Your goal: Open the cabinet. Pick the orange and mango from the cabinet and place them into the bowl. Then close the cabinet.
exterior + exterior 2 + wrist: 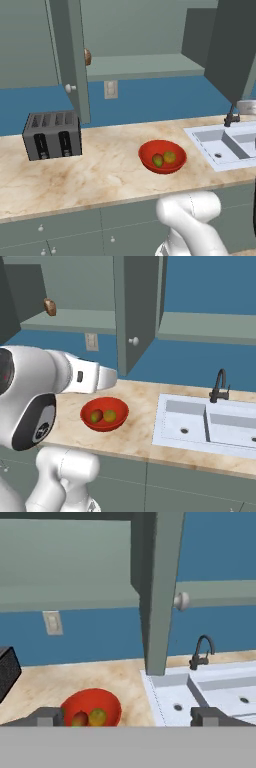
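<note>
Pincer agape; two fruits, one bowl

Premises: a rendered domestic kitchen. A beige marbled countertop runs along a blue wall, with grey-green drawers with small knobs below it. A double-basin white sink with a dark tap is set in at the right. A grey four-slot toaster stands at the left. Overhead, a grey-green wall cabinet stands open. A wall socket sits under it.
</note>
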